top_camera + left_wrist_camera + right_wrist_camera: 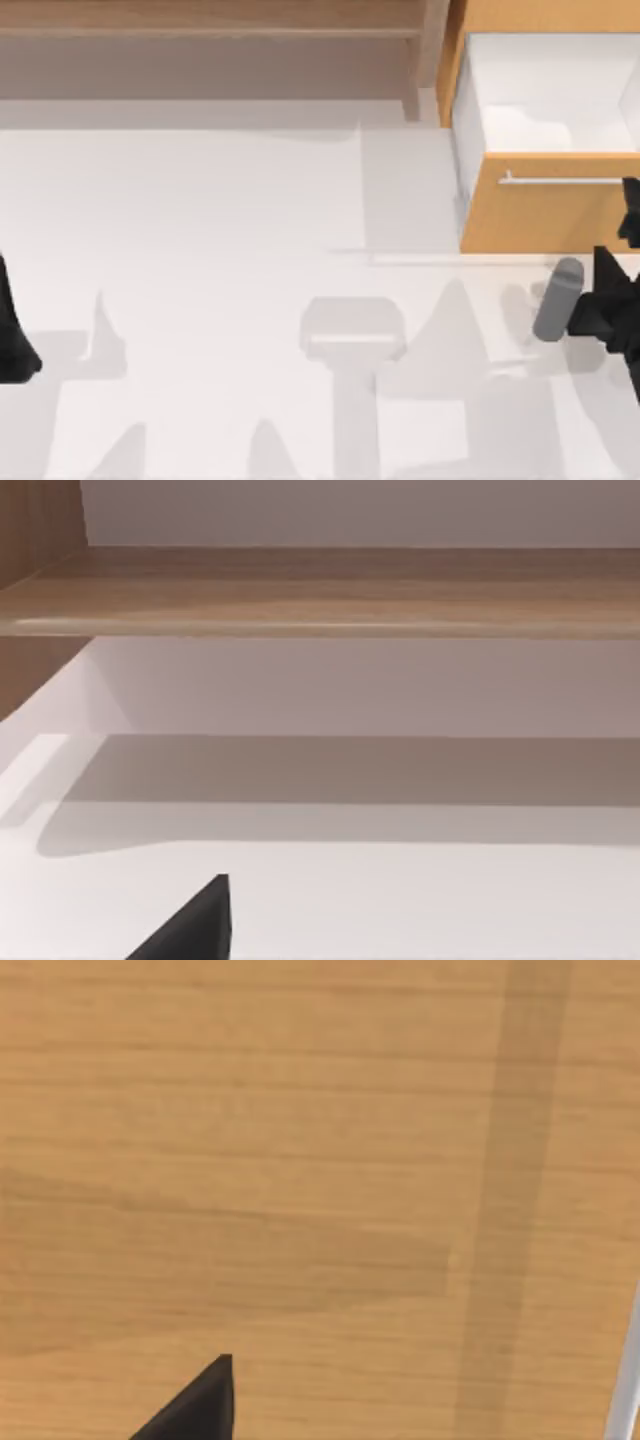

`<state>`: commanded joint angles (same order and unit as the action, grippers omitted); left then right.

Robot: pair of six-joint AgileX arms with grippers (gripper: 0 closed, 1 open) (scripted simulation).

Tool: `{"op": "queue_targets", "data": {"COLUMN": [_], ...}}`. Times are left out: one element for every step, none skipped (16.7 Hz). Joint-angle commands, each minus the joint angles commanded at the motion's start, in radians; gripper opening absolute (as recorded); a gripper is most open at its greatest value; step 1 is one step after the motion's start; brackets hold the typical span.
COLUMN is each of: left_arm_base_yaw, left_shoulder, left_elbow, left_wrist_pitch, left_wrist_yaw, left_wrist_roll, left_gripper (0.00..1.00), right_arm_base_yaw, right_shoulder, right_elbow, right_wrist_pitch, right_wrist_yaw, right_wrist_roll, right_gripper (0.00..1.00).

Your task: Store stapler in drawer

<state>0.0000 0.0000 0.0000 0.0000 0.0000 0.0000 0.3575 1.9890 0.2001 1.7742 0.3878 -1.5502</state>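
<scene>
Looking down from the top view, we see the drawer (545, 130) pulled open at the tabletop's (220, 220) far right, its white inside bare and its silver bar handle (560, 181) across the orange-tan front. A grey, rounded thing that we take for the stapler (557, 299) shows just in front of the drawer, by our right gripper (598, 312) at the right edge; we cannot tell whether that gripper is spread, closed or gripping it. Our left gripper (14, 345) sits parked at the left edge, and its state is likewise beyond what we can tell. A brown wooden shelf (210, 30) runs along the back.

From the left wrist view, we face the shelf board (330, 605) with bare tabletop below.

From the right wrist view, we look close onto the drawer front (260, 1180), with the handle at one edge (625, 1380).

We judge the stapler not yet stored. To do this well, we should seat it squarely, lift clear above the front panel, then carry it over the white cavity before letting go.
</scene>
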Motion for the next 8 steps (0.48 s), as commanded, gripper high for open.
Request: {"op": "queue_targets", "data": {"left_arm_base_yaw": [0.0,0.0,0.0,0.0,0.0,0.0,0.0,0.0], "left_shoulder": [0.0,0.0,0.0,0.0,0.0,0.0,0.0,0.0], "left_elbow": [0.0,0.0,0.0,0.0,0.0,0.0,0.0,0.0], "left_wrist_pitch": [0.0,0.0,0.0,0.0,0.0,0.0,0.0,0.0], "left_wrist_yaw": [0.0,0.0,0.0,0.0,0.0,0.0,0.0,0.0], "left_wrist_roll": [0.0,0.0,0.0,0.0,0.0,0.0,0.0,0.0], "left_gripper": [1.0,1.0,1.0,1.0,1.0,1.0,1.0,1.0], "right_arm_base_yaw": [0.0,-0.003,-0.003,-0.008,-0.018,-0.033,-0.053,-0.077], "right_shoulder": [0.0,0.048,0.048,0.039,0.02,-0.008,-0.042,-0.081], "right_elbow": [0.0,0.001,0.001,0.001,0.002,0.003,0.006,0.01], "right_wrist_pitch": [0.0,-0.019,-0.019,-0.028,-0.048,-0.078,-0.118,-0.168], "right_wrist_yaw": [0.0,-0.002,-0.002,0.004,0.016,0.033,0.052,0.074], "right_wrist_roll": [0.0,0.0,0.0,0.008,0.024,0.047,0.078,0.116], "right_gripper": [1.0,1.0,1.0,1.0,1.0,1.0,1.0,1.0]}}
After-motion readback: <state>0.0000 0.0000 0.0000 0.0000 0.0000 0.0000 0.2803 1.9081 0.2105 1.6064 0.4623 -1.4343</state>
